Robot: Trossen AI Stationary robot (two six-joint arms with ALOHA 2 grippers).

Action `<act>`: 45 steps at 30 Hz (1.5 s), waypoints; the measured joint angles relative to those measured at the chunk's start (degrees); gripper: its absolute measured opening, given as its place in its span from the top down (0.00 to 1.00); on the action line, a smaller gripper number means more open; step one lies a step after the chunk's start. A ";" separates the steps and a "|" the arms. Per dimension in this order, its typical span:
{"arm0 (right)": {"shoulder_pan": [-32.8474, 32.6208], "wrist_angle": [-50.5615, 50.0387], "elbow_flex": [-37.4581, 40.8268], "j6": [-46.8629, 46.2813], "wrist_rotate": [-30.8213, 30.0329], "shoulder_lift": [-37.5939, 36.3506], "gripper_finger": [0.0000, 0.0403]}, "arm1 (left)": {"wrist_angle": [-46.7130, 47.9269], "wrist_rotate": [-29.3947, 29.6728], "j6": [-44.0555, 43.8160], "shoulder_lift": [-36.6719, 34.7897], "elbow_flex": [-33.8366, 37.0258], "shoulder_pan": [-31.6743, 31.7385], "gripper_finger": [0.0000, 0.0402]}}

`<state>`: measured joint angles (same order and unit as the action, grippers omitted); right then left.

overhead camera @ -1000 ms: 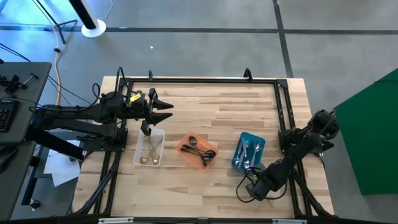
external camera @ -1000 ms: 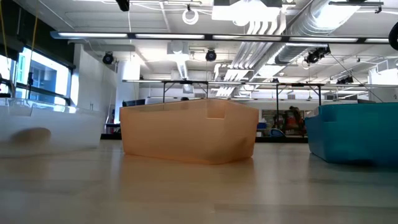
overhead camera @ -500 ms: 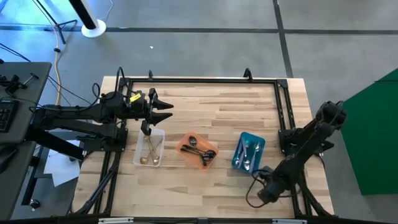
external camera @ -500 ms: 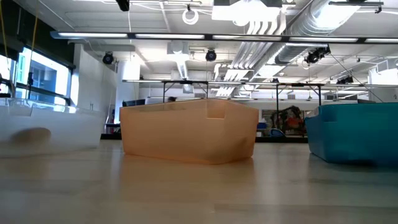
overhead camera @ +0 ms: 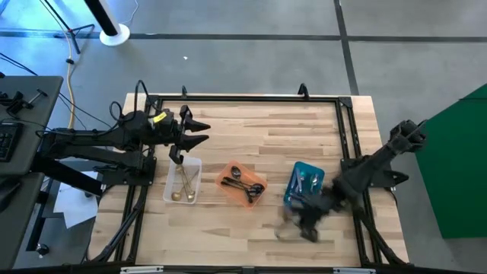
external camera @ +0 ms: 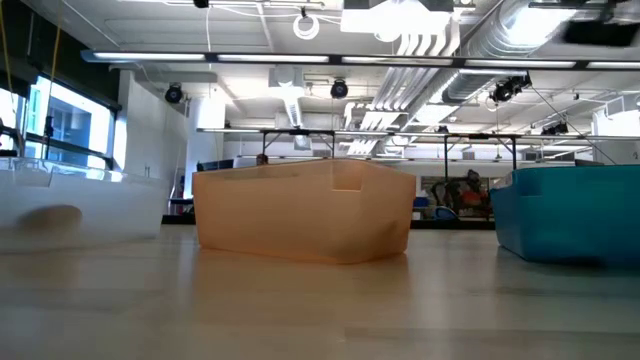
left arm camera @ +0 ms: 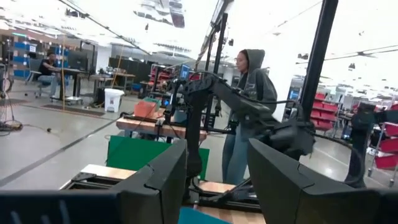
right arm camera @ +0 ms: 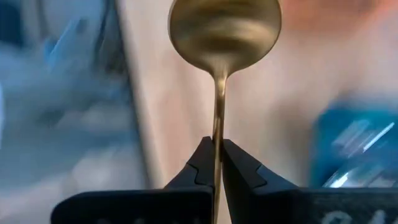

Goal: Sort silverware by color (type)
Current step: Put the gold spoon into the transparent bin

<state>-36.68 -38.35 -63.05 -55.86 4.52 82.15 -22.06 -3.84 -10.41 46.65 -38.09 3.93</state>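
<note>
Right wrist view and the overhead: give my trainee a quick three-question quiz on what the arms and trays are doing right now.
1. True or false: the right claw is shut on a gold spoon.
2. Which tray does the left claw hover nearest in the high view? A) clear B) orange C) blue
3. Fill in: the blurred right arm sits at the near edge of the ___ tray.

Key
1. True; the fingers pinch the handle, bowl pointing away.
2. A; it holds gold spoons, while the orange tray holds dark ones.
3. Blue.
</note>
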 joint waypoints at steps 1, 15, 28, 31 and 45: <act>2.67 -0.11 -0.60 3.33 -2.49 0.00 1.00 | -0.12 0.00 -0.52 0.00 0.00 0.02 0.61; 28.40 28.00 -6.44 42.56 -16.98 0.02 1.00 | -4.72 0.03 0.34 7.96 -0.02 -3.47 0.61; 31.41 30.85 -10.82 52.27 -14.76 0.02 1.00 | -7.89 6.51 3.50 13.56 -0.72 -7.03 0.61; 32.19 31.47 -10.80 52.18 -13.47 0.02 1.00 | -6.45 6.95 3.58 15.39 -2.79 -7.15 0.61; 32.32 31.80 -10.73 51.85 -12.21 0.02 1.00 | -4.29 7.45 6.77 18.16 -6.73 -6.56 0.61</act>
<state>-4.36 -6.55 -73.78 -4.01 -7.68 82.17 -26.35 3.62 -3.64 64.82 -44.82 -2.63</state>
